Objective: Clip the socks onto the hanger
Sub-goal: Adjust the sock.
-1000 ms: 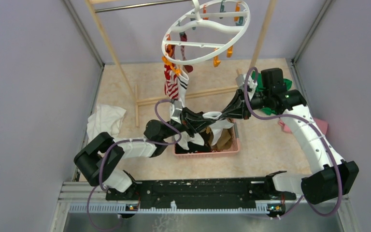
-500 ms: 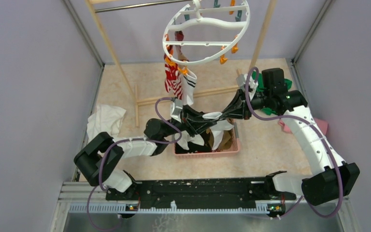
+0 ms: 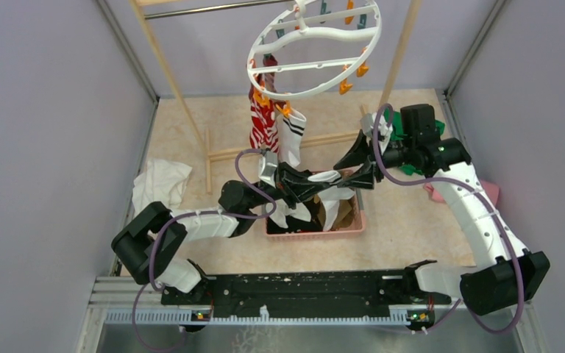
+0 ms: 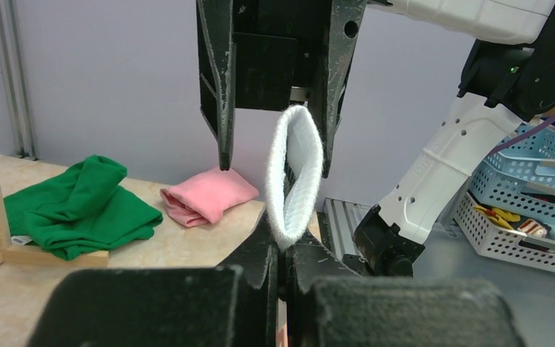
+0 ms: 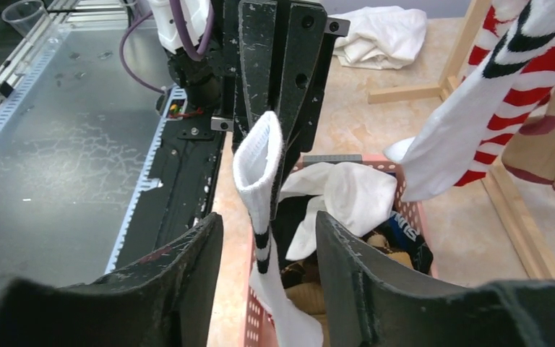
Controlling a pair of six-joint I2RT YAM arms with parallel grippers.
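Note:
The white round hanger [image 3: 324, 33] hangs from the rail at the top. A red-and-white striped sock [image 3: 263, 125] and a white sock with black bands [image 3: 293, 140] hang from its pegs. Over the pink basket [image 3: 313, 230], my left gripper [image 3: 315, 182] is shut on the cuff of another white sock with black bands [image 5: 260, 166]; that sock trails down into the basket. My right gripper [image 5: 267, 267] is open, one finger on each side of that sock. In the left wrist view the cuff [image 4: 294, 177] stands up from my left gripper [image 4: 283, 253].
More socks lie in the basket [image 5: 420, 224]. A green cloth [image 4: 72, 210] and a pink cloth [image 4: 206, 199] lie on the floor at the right. A white cloth [image 3: 160, 184] lies at the left. The wooden rack's post [image 3: 169, 66] and foot bar stand behind.
My right gripper has opened and let go of the sock's cuff. The left gripper keeps its hold. The hanger has swung, carrying the clipped socks a little to the right.

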